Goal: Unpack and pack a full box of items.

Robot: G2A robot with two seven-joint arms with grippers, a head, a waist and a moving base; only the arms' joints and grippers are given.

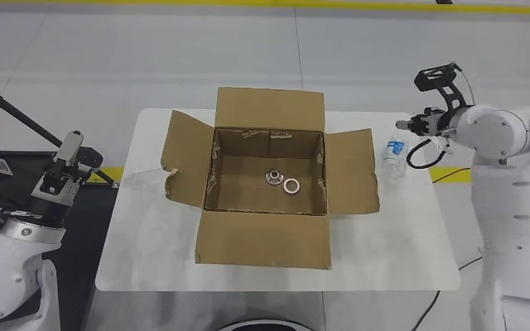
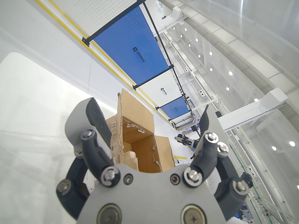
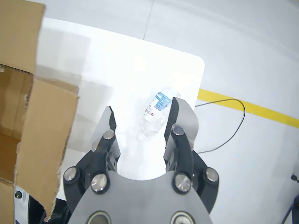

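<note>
Matt brown cardboard box (image 1: 263,240), clear plastic bottle (image 1: 394,155), smooth white table (image 1: 149,252)

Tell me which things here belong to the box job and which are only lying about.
Belong to the job:
- open cardboard box
- grey ring and pale ring on its floor
- plastic bottle lying on the table beside the box
- open right tool near the bottle

Only lying about:
- black cable on the floor
- yellow floor line
- blue panels behind

We find the box (image 1: 263,240) mouth open from above, its four flaps (image 1: 187,161) splayed outward. A bottle (image 1: 394,155) lies by the right edge of the table (image 1: 132,252), just beside the right flap (image 1: 352,170).
</note>
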